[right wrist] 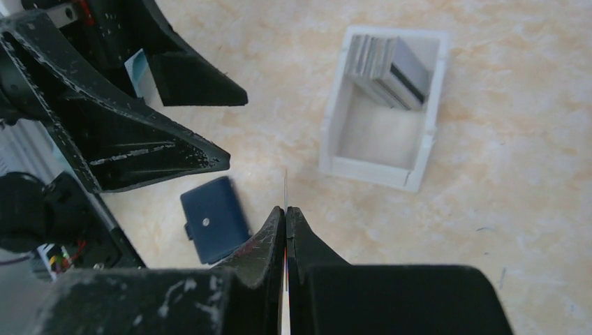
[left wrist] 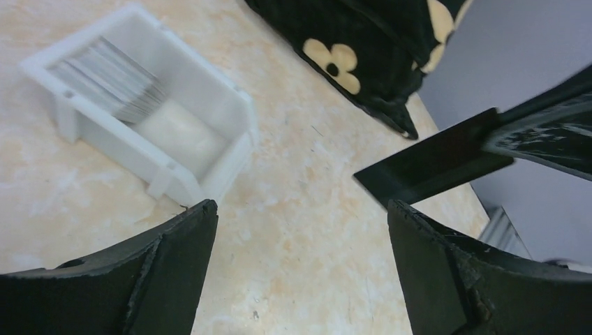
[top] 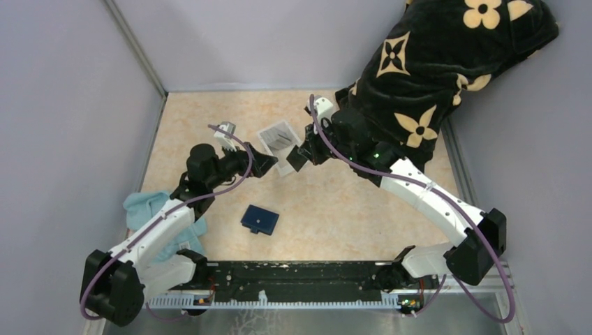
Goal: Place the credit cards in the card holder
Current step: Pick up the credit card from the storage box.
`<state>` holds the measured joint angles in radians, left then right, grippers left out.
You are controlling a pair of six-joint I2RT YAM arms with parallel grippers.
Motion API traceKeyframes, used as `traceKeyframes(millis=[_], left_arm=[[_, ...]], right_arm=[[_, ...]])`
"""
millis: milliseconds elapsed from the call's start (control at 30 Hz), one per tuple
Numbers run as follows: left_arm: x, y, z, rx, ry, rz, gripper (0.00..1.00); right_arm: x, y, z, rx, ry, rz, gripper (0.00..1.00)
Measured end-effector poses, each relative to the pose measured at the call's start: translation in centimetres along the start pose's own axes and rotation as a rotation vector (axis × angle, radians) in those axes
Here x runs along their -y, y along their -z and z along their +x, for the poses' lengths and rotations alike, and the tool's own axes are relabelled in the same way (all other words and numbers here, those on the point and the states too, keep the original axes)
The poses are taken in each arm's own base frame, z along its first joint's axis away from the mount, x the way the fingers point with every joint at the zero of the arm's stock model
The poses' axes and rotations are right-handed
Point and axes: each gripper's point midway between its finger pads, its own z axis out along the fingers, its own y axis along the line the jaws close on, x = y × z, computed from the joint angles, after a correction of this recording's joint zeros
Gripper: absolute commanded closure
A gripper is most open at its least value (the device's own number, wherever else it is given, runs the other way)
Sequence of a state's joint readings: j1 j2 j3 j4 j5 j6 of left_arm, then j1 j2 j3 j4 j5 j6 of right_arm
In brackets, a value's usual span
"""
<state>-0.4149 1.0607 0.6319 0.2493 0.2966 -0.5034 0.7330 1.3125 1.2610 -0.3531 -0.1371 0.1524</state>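
My right gripper (right wrist: pixel 286 213) is shut tight on one dark card (left wrist: pixel 433 164). The card is thin and flat. From the right wrist I see only its thin edge, a fine line that sticks out past the fingertips. From the left wrist I see its flat dark face, and its long side runs from low on the left up to the right. It is held up off the bench (top: pixel 335 202). It points from the right gripper toward my left gripper (left wrist: pixel 301 209).

The left gripper is wide open and holds nothing. The card hangs just beside its fingertips and not between them.

The other grey cards (right wrist: pixel 387 63) stand on edge in a leaning row at the far end of the white tray (right wrist: pixel 335 150). The tray sits on the bench between the two grippers.

The card holder (top: pixel 260 219) lies flat on the bench on the near side of both grippers, about in the middle. It is dark blue, almost square and closed, with its small stud facing up. It is well apart from the tray.

A black blanket (top: pixel 433 63) with pale flowers lies far right. A blue cloth (top: pixel 146 213) lies near left.
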Motion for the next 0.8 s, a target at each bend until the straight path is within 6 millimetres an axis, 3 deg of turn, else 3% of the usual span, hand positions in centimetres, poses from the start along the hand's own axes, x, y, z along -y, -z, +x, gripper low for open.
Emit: traceKeyframes(millis=[233, 300, 567, 800], left_arm=[[3.1, 1.4, 1.0, -0.035, -0.055, 0.179, 0.07], [3.8, 1.6, 1.2, -0.047, -0.069, 0.22, 0.08], [4.6, 1.1, 3.4, -0.156, -0.106, 0.307, 0.14], [4.5, 0.7, 5.2, -0.235, -0.103, 0.358, 0.25]], right_arm=[[-1.8, -0.1, 5.5, -0.146, -0.068, -0.117, 1.0], [-2.3, 0.0, 6.3, -0.169, -0.084, -0.149, 1.0], [-3.6, 0.4, 6.3, -0.176, -0.122, -0.247, 1.0], [-3.2, 0.2, 5.7, -0.16, -0.157, -0.302, 1.0]])
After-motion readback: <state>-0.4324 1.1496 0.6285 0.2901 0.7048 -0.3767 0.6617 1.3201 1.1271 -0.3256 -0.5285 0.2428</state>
